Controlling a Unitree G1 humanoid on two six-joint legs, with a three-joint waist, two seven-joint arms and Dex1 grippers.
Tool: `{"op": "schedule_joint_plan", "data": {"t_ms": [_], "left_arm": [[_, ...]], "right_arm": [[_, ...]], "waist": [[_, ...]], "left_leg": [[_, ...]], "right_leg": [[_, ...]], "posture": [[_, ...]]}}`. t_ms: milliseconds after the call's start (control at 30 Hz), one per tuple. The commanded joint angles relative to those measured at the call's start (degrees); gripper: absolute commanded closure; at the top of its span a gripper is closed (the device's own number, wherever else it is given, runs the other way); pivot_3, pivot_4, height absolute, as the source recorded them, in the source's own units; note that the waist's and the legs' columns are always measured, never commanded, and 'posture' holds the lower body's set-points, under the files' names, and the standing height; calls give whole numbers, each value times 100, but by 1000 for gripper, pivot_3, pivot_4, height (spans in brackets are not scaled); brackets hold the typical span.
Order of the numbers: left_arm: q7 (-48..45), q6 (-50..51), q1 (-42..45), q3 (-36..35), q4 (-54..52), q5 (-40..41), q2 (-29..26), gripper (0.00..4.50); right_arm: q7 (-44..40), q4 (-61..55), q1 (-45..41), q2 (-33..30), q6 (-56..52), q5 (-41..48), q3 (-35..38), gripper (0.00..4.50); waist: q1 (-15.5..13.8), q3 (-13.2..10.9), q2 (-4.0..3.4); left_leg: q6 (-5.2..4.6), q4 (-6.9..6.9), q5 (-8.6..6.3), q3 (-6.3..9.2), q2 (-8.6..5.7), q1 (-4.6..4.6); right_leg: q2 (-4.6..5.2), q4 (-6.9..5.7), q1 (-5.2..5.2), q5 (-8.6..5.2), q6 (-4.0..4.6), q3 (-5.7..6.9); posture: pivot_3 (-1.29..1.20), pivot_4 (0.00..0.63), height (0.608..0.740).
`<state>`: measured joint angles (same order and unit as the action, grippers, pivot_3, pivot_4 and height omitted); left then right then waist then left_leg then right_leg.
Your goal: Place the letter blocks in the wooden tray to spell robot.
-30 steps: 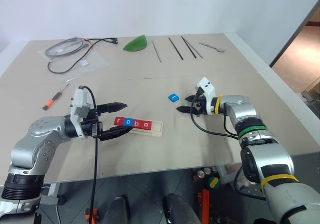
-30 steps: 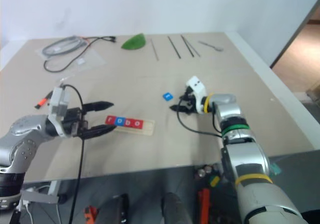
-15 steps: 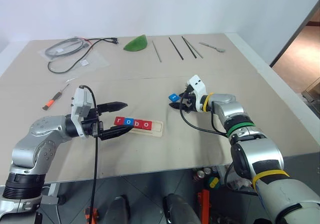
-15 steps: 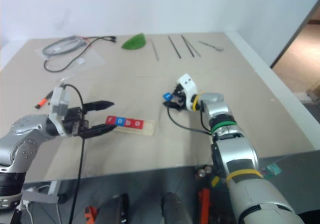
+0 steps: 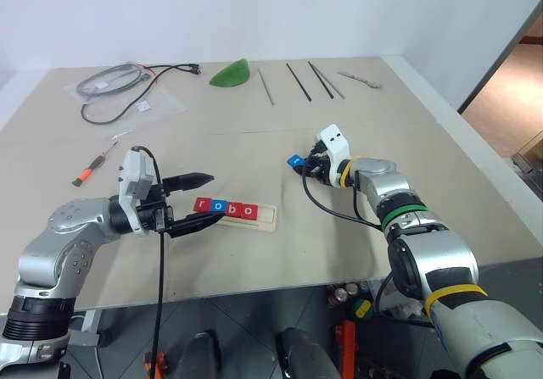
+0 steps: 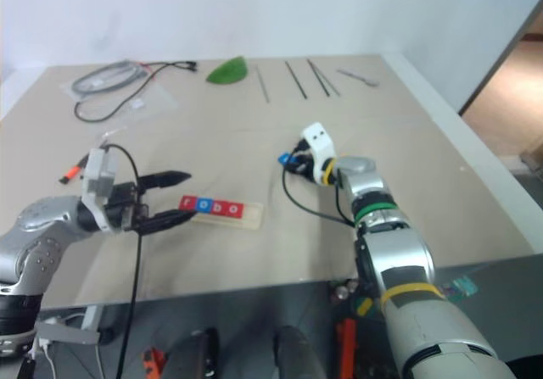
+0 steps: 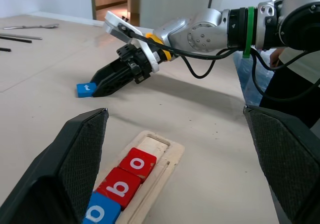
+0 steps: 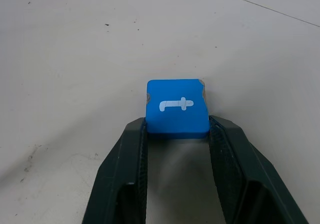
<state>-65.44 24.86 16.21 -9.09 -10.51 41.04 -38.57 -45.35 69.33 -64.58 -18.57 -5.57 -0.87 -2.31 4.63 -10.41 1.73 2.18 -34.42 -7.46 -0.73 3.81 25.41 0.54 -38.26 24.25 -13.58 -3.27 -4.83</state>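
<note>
A beige table (image 5: 254, 252) stands against a plain white wall (image 5: 254, 14), with an open doorway (image 5: 509, 82) beyond.

Beige table (image 5: 254, 260) with wooden tray (image 5: 265, 218), cables (image 5: 114, 82)

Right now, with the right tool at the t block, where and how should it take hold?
Grip the t block by its two opposite side edges, coming in low along the table from the block's near side. It lies flat and thin, so only the edges offer purchase. The right tool already has a finger against each side at the near end; going a little deeper would probably hold it more securely.
</note>
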Motion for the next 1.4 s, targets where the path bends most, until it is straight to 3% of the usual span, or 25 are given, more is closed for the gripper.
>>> {"op": "schedule_joint_plan", "data": {"t_ms": [33,133,267,367,500,667,867,1400], "left_arm": [[-131,14,-199,-300,-249,118,-261,0],[-261,-9,-420,-348,-289,103,-425,0],[-442,-132,-690,-388,-250,-8,-592,0],[-452,-192,-747,-374,-214,-38,-561,0],[-399,-237,-743,-288,-230,-75,-468,0],[-393,-356,-888,-157,-293,-211,-404,0],[-238,-318,-954,-395,-342,-41,-295,0],[-76,-278,-1015,-373,-574,64,-265,0]], "right_arm": [[-554,-276,-68,-222,15,-1,-21,3344],[-1661,-1107,254,-479,-59,145,-159,3344],[-3067,-3688,1225,-1037,-828,704,-418,3344],[-3363,-5246,1730,-1368,-1572,952,-619,3344],[-3206,-6135,2055,-1490,-1974,872,-908,3344],[-2709,-6738,2086,-1397,-2917,547,-1550,3344],[-2557,-7295,1941,-1411,-3726,706,-1775,3344],[-2161,-6791,1598,-1306,-3624,457,-2197,3344]], "waist": [[0,0,-1],[-3,0,-1],[-36,-1,-2],[-48,-2,-3],[-35,-1,-2],[-33,-1,-1],[-43,0,0],[-40,0,1]], "left_leg": [[0,1,0,1,0,0],[1,3,0,0,0,2],[6,8,-5,0,0,3],[8,10,-8,3,4,3],[8,9,-8,-1,8,-3],[8,-3,-8,-7,7,-5],[9,-1,-8,-12,7,0],[9,0,-9,-11,7,1]], "right_leg": [[0,0,0,-2,1,1],[1,2,1,-6,2,1],[2,1,2,-7,-12,3],[2,-1,6,-23,8,9],[0,-3,9,-18,21,9],[5,-2,9,-9,29,5],[9,-2,15,-14,27,7],[9,-1,17,-14,28,9]], "posture": [[0,150,740],[0,150,740],[0,150,740],[0,150,740],[0,150,740],[0,150,740],[0,150,740],[0,150,740]]}}
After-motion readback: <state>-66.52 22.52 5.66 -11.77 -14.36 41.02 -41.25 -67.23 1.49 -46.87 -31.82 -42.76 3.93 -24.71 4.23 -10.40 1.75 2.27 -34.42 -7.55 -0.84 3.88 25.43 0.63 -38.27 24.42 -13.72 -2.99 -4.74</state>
